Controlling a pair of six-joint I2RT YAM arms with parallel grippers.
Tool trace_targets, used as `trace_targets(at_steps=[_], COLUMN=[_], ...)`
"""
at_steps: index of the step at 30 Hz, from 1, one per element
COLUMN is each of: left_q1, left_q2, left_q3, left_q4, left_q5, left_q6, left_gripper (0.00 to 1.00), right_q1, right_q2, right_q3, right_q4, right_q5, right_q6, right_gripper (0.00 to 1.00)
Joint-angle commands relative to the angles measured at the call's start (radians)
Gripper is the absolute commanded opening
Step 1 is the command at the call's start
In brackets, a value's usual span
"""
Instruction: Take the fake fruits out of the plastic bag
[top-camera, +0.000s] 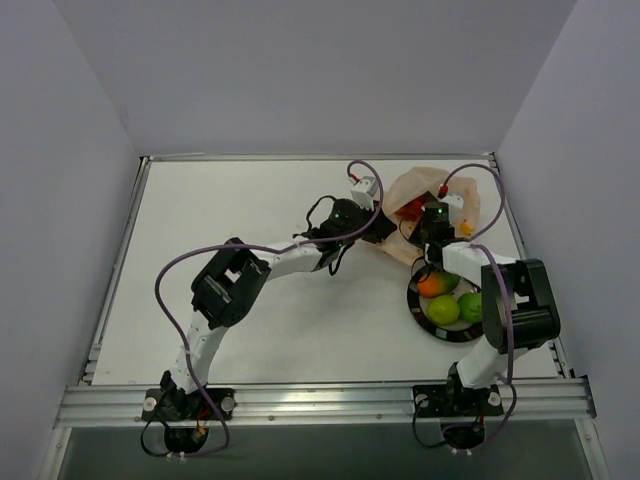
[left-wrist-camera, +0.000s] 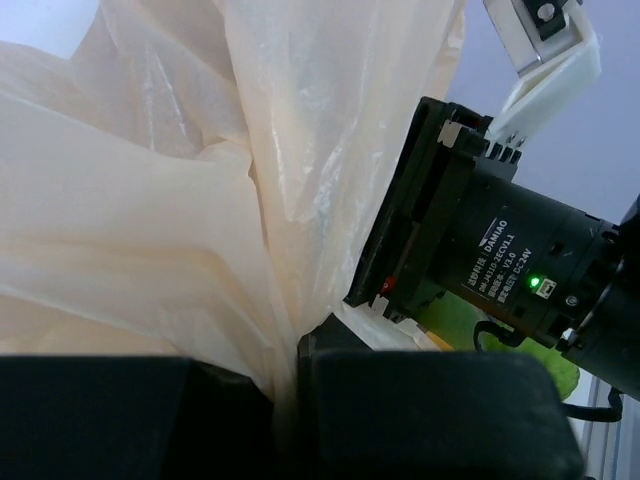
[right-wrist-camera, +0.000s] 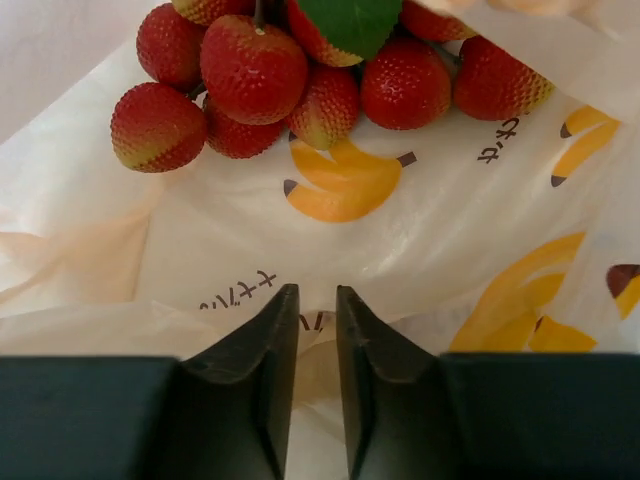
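berry cluster (right-wrist-camera: 300, 70) dead ahead of right gripper (right-wrist-camera: 317, 305), jaws almost together; left gripper (left-wrist-camera: 287, 385) clamps plastic bag (left-wrist-camera: 150, 250).

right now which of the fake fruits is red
The berry cluster lying on the plastic bag; the mango on the plate is orange-green, and the two balls beside it are green.

The motor housing (left-wrist-camera: 500, 250) reads "DAMIAO"; the plastic bag (right-wrist-camera: 400, 230) carries Japanese characters.
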Motion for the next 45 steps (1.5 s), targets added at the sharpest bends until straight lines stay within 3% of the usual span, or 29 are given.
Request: trace_targets(at_steps=[1,7,17,22,30,36,38,39,41,42,45], left_q1=[0.014,0.015,0.014,0.015,0.015,0.017,0.018,0.018,0.018,0.018,0.023], left_q2=[-0.007,-0.018,-0.013,-0.019,-0.021,-0.018,-0.014,-0.013,-0.010,-0.008,-0.008], left_q3=[0.039,0.022,0.019,0.017,0.016,0.023,0.027,0.028,0.034,0.037,0.042], left_q4=[0.037,0.037,0.039,0.034,0.037,0.027,0.025,0.022,0.019,0.017,0.014], left_q5=[0.014,-0.003,0.010,0.010,0.014,0.012,0.012,0.012,0.012,0.011,0.006], left_q6=[-0.007,0.009,0.008,0.017,0.016,0.020,0.020,0.020,0.020,0.020,0.019], left_gripper=[0.02,0.02,0.02,0.02,0.03,0.02,0.02,0.02,0.02,0.02,0.02], right_q1=[-0.011,-0.014,-0.017,-0.025,-0.039,-0.046,-0.046,-0.046,-0.046,-0.046,-0.048], right_q2=[-0.061,0.010,0.212,0.273,0.388,0.465,0.461,0.453,0.406,0.381,0.286], right_q3=[0.032,0.183,0.284,0.350,0.442,0.485,0.480,0.479,0.444,0.422,0.356], right_q4=[0.044,0.049,0.153,0.144,0.093,0.096,0.115,0.121,0.148,0.168,0.190], right_q5=[0.047,0.077,0.195,0.255,0.260,0.163,0.136,0.119,0.096,0.085,0.044], right_q6=[0.025,0.062,0.125,0.106,0.099,0.122,0.119,0.108,0.103,0.099,0.068], right_gripper=[0.20,0.35,0.40,0.52,0.83,0.89,0.85,0.70,0.52,0.27,0.11])
